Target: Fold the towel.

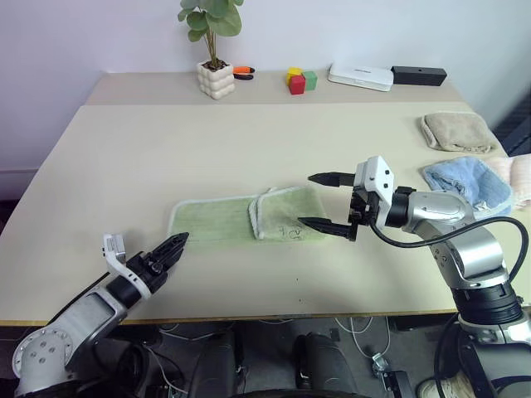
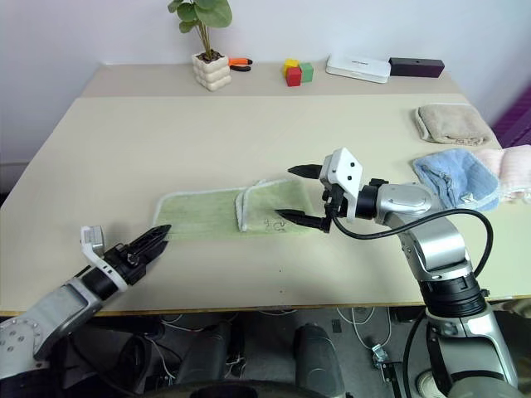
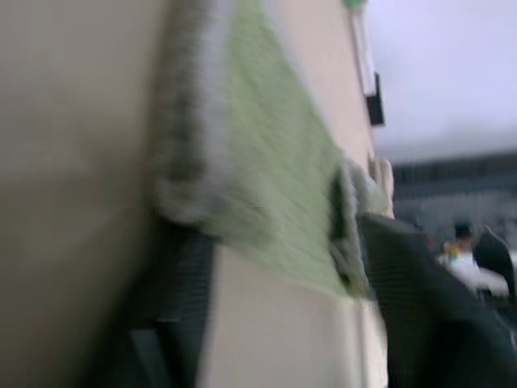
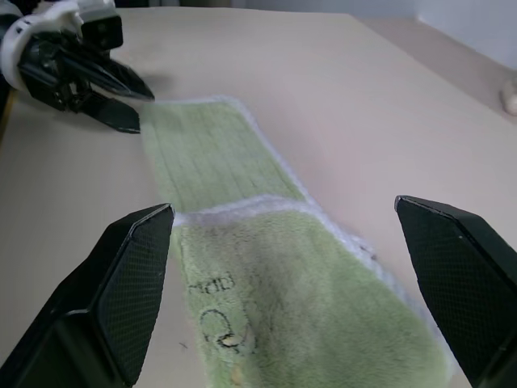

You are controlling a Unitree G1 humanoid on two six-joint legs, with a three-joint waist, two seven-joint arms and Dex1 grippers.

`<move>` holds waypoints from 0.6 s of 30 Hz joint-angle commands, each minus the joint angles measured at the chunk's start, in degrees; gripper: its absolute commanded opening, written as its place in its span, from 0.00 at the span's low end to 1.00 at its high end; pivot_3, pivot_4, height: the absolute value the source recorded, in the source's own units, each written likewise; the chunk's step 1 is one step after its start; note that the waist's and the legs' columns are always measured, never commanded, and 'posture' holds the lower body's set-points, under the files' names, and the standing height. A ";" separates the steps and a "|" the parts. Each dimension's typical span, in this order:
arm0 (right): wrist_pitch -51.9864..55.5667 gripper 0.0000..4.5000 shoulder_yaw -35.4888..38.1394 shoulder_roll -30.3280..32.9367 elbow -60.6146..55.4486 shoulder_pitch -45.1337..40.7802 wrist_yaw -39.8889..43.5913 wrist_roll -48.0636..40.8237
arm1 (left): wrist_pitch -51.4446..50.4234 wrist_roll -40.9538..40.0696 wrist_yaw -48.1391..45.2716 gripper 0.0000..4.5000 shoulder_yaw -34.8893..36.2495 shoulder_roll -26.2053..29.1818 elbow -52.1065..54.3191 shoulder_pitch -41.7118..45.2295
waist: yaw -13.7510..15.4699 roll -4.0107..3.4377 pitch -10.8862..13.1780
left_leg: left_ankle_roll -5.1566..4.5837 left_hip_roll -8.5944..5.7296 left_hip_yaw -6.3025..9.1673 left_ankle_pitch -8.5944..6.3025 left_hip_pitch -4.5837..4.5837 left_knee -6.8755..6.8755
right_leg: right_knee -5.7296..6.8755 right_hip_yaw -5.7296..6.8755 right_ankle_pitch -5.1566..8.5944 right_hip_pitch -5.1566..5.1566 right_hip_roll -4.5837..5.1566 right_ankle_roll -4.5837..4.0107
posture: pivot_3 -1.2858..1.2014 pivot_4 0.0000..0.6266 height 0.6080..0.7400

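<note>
The light green towel (image 1: pixel 214 220) lies flat near the middle of the table (image 1: pixel 166 149). Its right end (image 1: pixel 282 214) is folded back over itself, and a small dark embroidered mark (image 1: pixel 292 235) shows there. My right gripper (image 1: pixel 307 199) hovers just above that folded end, jaws wide open and empty, with the towel (image 4: pixel 242 267) between its fingers (image 4: pixel 121 291). My left gripper (image 1: pixel 170 246) sits low by the table's front edge, just short of the towel's left end. Its fingers (image 4: pixel 113 89) stand a narrow gap apart, with nothing in them.
Along the back stand a potted plant (image 1: pixel 216 79), an orange tool (image 1: pixel 243 71), coloured blocks (image 1: pixel 301 80), a white box (image 1: pixel 361 76) and a black box (image 1: pixel 419 75). A beige folded towel (image 1: pixel 455 130) and a light blue towel (image 1: pixel 466 182) lie at the right edge.
</note>
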State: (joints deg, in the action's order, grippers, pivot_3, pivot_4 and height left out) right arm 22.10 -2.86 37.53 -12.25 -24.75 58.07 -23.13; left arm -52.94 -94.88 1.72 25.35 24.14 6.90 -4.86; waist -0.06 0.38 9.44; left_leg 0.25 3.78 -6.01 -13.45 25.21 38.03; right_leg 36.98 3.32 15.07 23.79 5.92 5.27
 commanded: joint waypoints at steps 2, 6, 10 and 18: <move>-1.01 1.00 1.29 0.19 -1.41 -0.20 -0.93 0.16 | 1.33 3.61 1.35 0.01 -0.52 -0.45 -3.22 1.32 | 0.40 -0.21 -0.12 | 0.00 -0.01 -0.02 0.00 -0.02 0.00 | -0.01 -0.01 0.00 -0.01 0.00 0.00 | 0.52 0.24 0.96; -0.81 1.00 1.79 0.79 -1.84 0.75 -1.29 0.26 | 1.08 4.33 -1.51 0.01 -0.70 0.10 -1.97 3.23 | 0.58 -0.26 -0.15 | 0.00 0.01 -0.02 0.00 -0.06 -0.02 | -0.01 0.00 0.00 -0.03 -0.03 0.00 | 0.52 0.24 0.96; -1.26 1.00 2.71 1.90 -0.86 1.65 -1.70 0.95 | 1.48 9.35 -11.72 0.01 -2.42 2.73 2.74 4.91 | 0.73 -0.21 -0.12 | 0.01 0.00 -0.04 0.00 -0.06 -0.01 | -0.02 0.00 0.00 -0.03 -0.02 0.00 | 0.52 0.24 0.96; 1.49 1.00 12.05 7.48 -0.04 6.87 2.89 -6.28 | 6.17 24.52 -30.21 0.01 -11.37 7.05 11.41 10.55 | 0.59 -0.12 -0.05 | -0.08 -0.02 -0.07 -0.06 0.21 -0.08 | -0.54 0.08 -0.03 -0.02 -0.02 0.00 | 0.52 0.24 0.96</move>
State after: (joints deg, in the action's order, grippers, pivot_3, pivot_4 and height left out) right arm 23.72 6.37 44.11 -10.99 -17.89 59.92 -27.10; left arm -47.98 -72.49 -25.56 15.09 30.86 16.49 5.29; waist 0.53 0.27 9.39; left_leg 0.14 3.78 -6.09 -13.52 25.40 37.94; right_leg 36.40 3.40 15.04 23.76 5.89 5.28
